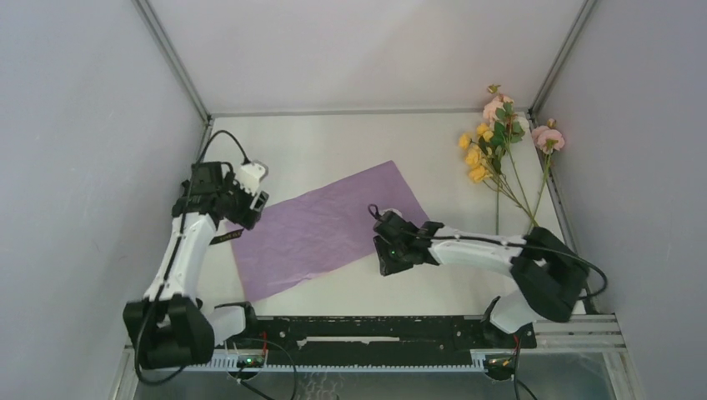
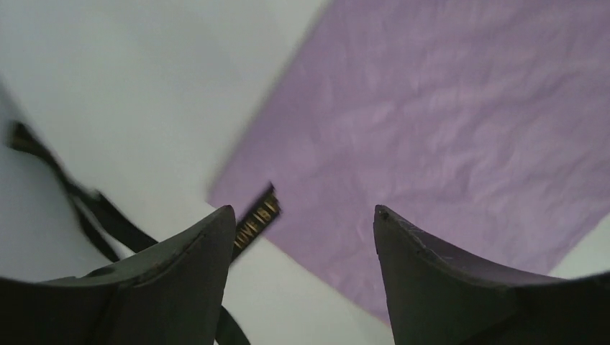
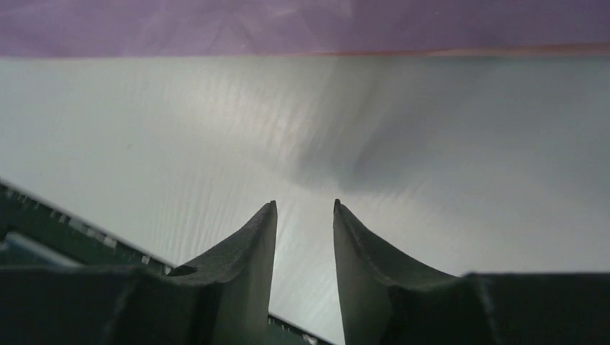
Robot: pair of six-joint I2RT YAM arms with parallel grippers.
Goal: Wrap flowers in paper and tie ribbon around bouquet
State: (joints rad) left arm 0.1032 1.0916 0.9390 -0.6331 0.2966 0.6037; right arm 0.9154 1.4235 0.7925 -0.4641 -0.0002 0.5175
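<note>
Flanking the white table (image 1: 350, 142) and its paper (image 1: 325, 229) stand grey walls (image 1: 83, 125).

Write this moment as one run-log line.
paper: flat, unfolded | flowers: far right, unwrapped | ribbon: end over paper's corner | left claw: open | right claw: narrowly open, empty

Setting: robotics laboratory test cell. Evidence: a white bench (image 1: 333, 142) boxed on three sides by plain grey panels (image 1: 83, 125) set in aluminium frame posts (image 1: 171, 58). Two white-and-black robot arms, the left arm (image 1: 179, 250) and the right arm (image 1: 483, 248), are bolted to a black mounting rail (image 1: 375, 329) at the near edge. Exposed black cables (image 1: 225, 137) loop along the arms. A small electronics board (image 1: 248, 361) with a green light sits below the rail.
</note>
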